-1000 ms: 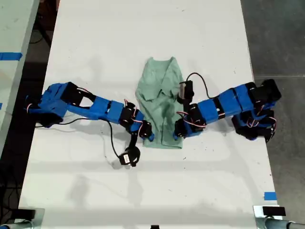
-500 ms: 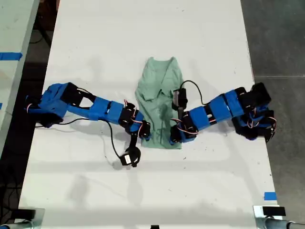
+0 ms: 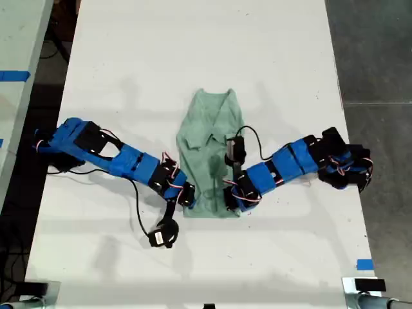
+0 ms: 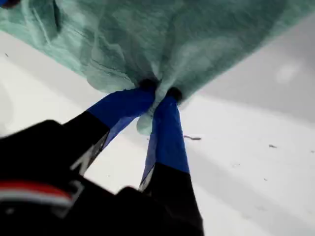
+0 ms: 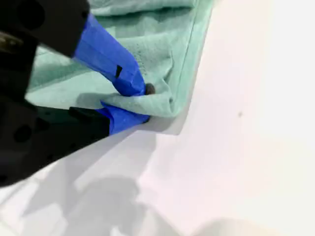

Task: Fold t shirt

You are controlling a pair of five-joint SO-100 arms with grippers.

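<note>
Quick status on the fold. The t shirt [image 3: 209, 151] is lying roughly in the middle of the desk [image 3: 193, 51]. Its neckline points to the far side and its hem is toward the near side. It's already narrow, with the sides looking folded in and a fair few wrinkles.

My first hand [image 3: 188, 198] is on the near hem corner at the exterior view's left. In its wrist view it's clenched on a bunched pinch of cloth [image 4: 197, 39], the two blue fingers [image 4: 170, 132] are nearly together, and the fabric tents up off the desk with a shadow under it.

My second hand [image 3: 230, 199] has the other near corner, at the exterior view's right. It's clamped on the hem edge [image 5: 162, 44], with the cloth wrapped around the lower finger [image 5: 123, 120].

Why both corners? My guess is it's so the hem travels as one straight edge. One corner alone would drag the shirt into a twist. The arms come in low from either side, which keeps them off the middle of the shirt.

I'd say we're somewhere mid-task, with the lengthwise fold looking done and the hem-to-neck fold next. That means lifting both corners evenly and carrying them toward the far side. The risk is the first hand's grip, since it's a scrunched wad rather than a clean edge and could slip or leave the fold lopsided.
</note>
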